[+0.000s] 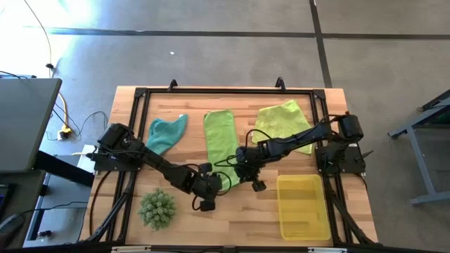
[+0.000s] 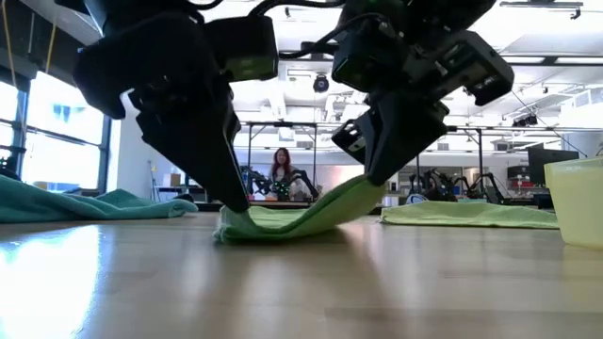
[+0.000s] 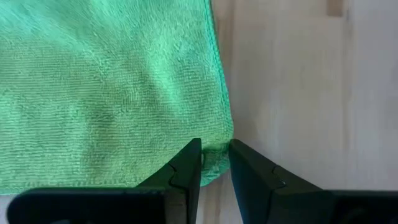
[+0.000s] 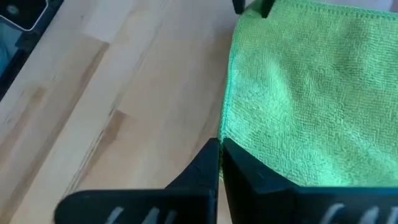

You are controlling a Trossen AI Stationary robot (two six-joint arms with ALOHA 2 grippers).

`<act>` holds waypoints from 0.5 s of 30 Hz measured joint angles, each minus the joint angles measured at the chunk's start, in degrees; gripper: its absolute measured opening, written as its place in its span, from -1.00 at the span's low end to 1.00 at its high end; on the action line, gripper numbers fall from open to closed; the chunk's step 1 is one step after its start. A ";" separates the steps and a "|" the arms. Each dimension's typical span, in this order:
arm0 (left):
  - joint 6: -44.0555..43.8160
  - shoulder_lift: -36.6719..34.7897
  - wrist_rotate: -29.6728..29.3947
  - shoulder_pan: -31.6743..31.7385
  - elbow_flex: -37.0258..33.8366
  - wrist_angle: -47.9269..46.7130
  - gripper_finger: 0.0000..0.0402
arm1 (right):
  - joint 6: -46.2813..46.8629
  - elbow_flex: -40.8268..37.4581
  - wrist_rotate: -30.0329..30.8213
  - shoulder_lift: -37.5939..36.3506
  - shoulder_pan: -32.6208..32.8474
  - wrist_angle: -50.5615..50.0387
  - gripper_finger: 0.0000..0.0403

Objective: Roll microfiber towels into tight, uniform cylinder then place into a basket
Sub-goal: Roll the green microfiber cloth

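Observation:
The bright green towel (image 1: 219, 137) lies as a long strip in the middle of the table, its near end between my two grippers. My left gripper (image 1: 213, 184) is shut on its near left corner at the table. My right gripper (image 1: 242, 169) is shut on its near right corner, held a little above the table. The teal towel (image 1: 167, 133) lies crumpled at the far left. The pale yellow-green towel (image 1: 283, 121) lies spread at the far right. The yellow basket (image 1: 304, 207) stands at the near right. My left gripper pinches the towel's near left corner (image 3: 214, 158) between its two fingers, which slant down from above. That corner (image 2: 231, 226) stays down on the table, bunched at the fingertips. My right gripper pinches the towel's near right corner by its edge (image 4: 225, 134) between its two fingers, slanting down from above. That corner (image 2: 363, 193) is lifted off the table, and the cloth sags between the two grippers.
A spiky green ball (image 1: 157, 209) sits at the near left. A black frame (image 1: 225, 90) runs around the table's far edge and sides. Bare wood shows between the ball and the basket. A person (image 2: 281, 169) shows far behind the table.

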 joint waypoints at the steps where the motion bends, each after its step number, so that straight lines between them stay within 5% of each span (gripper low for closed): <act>1: 0.48 0.00 -0.04 -0.03 0.00 -0.01 -0.63 | 0.48 0.00 0.00 0.02 0.28 0.27 -1.00; 15: 14.69 0.04 7.34 -0.01 -0.28 -0.86 -0.51 | 0.81 0.07 2.16 -0.01 0.84 0.53 -1.00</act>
